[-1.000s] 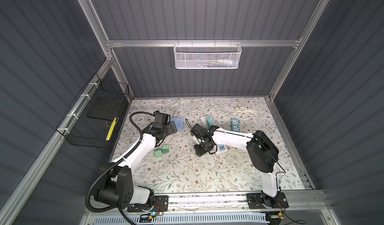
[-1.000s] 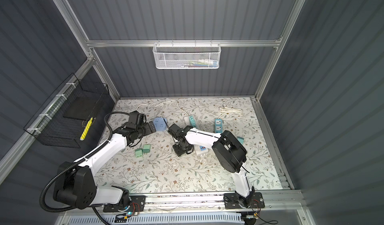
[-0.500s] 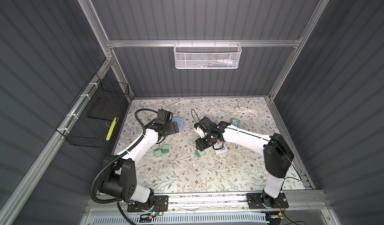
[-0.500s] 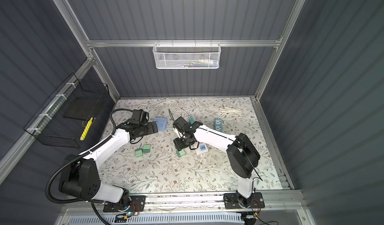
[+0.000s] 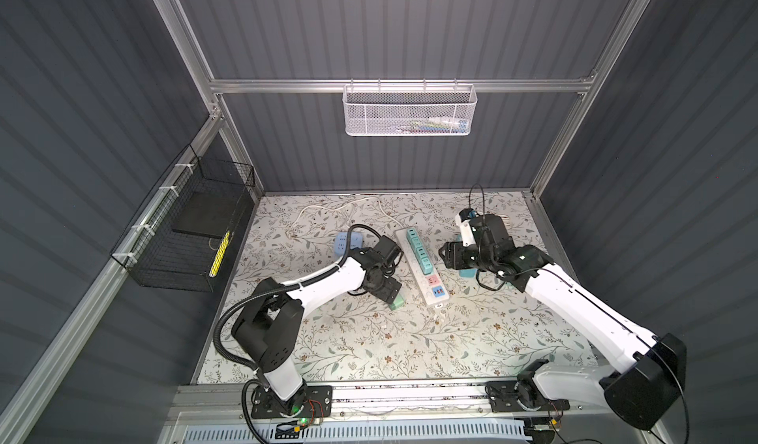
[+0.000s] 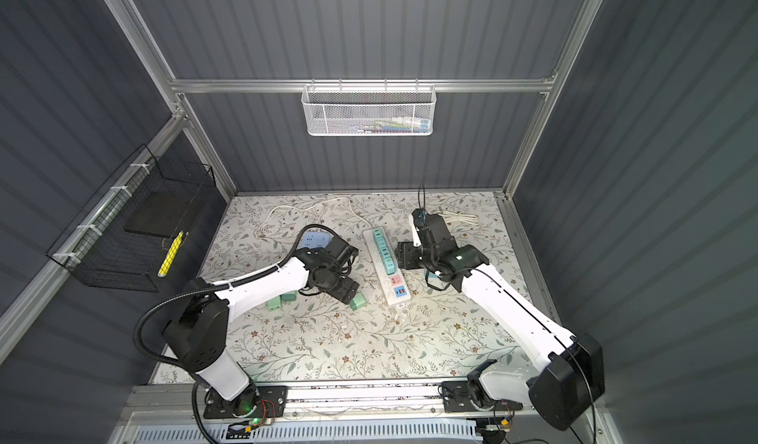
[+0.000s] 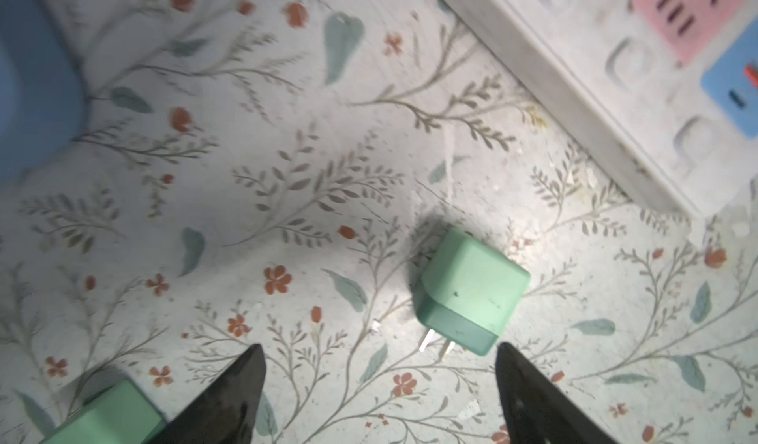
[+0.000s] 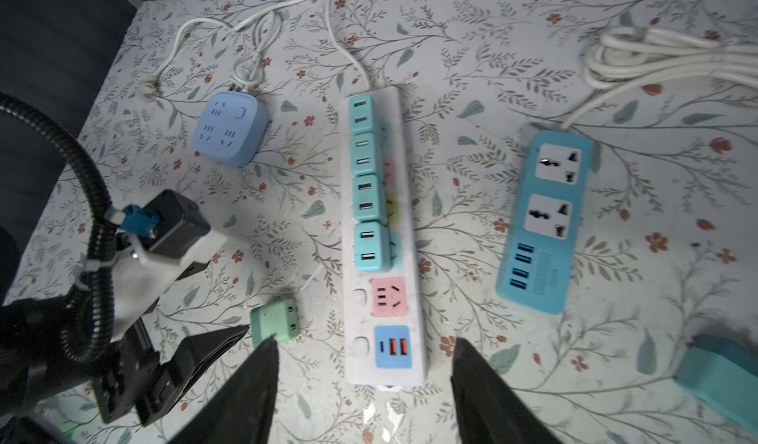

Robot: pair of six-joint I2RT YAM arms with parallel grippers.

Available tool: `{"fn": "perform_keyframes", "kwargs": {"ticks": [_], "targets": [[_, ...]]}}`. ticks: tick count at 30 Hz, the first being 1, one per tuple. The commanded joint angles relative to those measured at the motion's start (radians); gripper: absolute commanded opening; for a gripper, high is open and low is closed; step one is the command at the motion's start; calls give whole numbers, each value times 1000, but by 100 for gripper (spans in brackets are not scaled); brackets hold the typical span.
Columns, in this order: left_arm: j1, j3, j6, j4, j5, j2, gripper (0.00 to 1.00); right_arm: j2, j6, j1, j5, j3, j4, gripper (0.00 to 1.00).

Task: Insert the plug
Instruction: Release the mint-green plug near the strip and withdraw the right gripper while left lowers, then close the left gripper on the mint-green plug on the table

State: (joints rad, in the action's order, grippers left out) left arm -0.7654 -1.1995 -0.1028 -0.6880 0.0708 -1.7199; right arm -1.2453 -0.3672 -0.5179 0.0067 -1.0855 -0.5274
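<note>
While R jaws & L jaws gape empty, green plug (image 7: 471,290) lies just ahead of latter.

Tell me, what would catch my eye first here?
A long white power strip lies mid-table on the flowery tablecloth, with four teal adapters plugged into it in a row. Beside its near end a mint-green plug lies on its side, prongs showing, just ahead of the left pincer, which stands open and empty.
</note>
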Motion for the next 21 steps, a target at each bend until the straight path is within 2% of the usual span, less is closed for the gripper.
{"fn": "perform_keyframes", "kwargs": {"ticks": [1,5,11,21], "targets": [[-23,-53,104,-81,-58,-44,85,-3,-4,27,21,9,-33,71],[-50,-83,141,-95,-58,-100,83,0,-41,75,-27,26,-26,74],[-53,-121,152,-99,-48,-175,74,-9,-58,85,-62,46,-1,76],[-52,-120,126,-83,-28,-195,54,-21,-68,85,-94,65,20,76]]}}
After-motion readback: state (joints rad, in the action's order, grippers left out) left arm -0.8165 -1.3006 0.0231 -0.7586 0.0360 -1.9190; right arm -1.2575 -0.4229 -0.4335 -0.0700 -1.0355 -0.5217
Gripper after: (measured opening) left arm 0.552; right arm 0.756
